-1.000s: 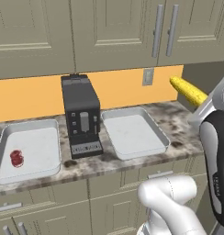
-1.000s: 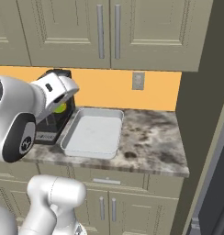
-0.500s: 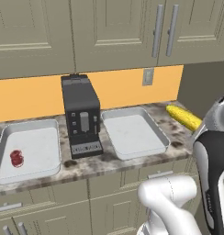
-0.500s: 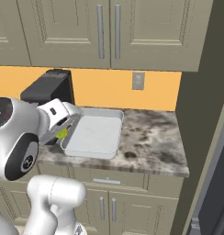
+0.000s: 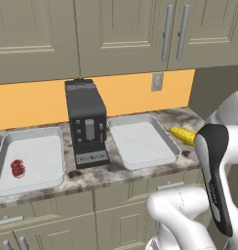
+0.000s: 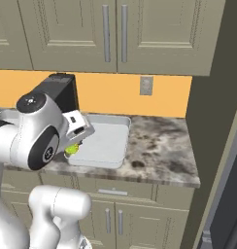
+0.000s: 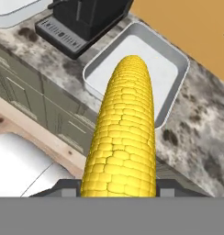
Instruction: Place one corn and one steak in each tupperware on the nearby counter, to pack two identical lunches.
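My gripper (image 7: 118, 189) is shut on a yellow corn (image 7: 125, 137), which points toward the right tupperware (image 7: 177, 87). That tray is bare inside. From the left base view the corn (image 5: 183, 135) hangs just right of this tupperware (image 5: 140, 144), low over the counter (image 5: 116, 171), with the fingers hidden behind my arm. In the right base view the hand (image 6: 75, 129) holds the corn's end (image 6: 71, 149) at the near left corner of the tray (image 6: 108, 143). The left tupperware (image 5: 38, 151) holds a small red steak (image 5: 17, 167).
A black coffee machine (image 5: 86, 122) stands between the two trays, seen also at the top of the hand view (image 7: 81, 18). Beige wall cabinets hang above. Open stone counter (image 6: 159, 146) runs right of the tray up to a dark tall panel.
The hand has come down with the corn, from high in front of the orange backsplash to low beside the right tray's right rim. Trays, steak and coffee machine have not moved.
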You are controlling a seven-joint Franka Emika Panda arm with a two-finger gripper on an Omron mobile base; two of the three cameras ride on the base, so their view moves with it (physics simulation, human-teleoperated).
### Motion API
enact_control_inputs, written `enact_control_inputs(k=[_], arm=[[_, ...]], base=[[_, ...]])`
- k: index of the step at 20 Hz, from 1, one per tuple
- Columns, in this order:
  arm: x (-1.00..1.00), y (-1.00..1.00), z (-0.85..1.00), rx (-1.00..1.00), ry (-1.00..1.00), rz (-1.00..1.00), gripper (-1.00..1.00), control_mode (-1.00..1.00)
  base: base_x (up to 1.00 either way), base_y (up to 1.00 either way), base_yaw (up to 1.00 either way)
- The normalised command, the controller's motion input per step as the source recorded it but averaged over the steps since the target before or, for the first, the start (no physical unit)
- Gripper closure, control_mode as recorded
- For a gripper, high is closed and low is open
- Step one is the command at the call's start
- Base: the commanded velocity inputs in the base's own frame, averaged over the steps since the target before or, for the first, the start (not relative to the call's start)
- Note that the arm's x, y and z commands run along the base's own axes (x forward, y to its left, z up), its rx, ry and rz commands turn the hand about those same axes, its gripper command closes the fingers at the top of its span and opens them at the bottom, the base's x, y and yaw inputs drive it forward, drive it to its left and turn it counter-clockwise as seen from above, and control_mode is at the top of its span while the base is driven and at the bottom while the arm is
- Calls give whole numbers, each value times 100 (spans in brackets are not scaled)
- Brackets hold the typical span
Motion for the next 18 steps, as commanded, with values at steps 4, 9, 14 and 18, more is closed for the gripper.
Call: enact_control_inputs(k=[4,9,14,18], arm=[[67,-1,-15,10,0,-12,100,-100],[62,0,-56,14,5,-14,100,-100],[46,0,-43,7,3,-11,100,-100],[50,0,-41,0,0,-4,100,-100]], base=[[0,0,0],[0,0,0],[0,0,0],[0,0,0]])
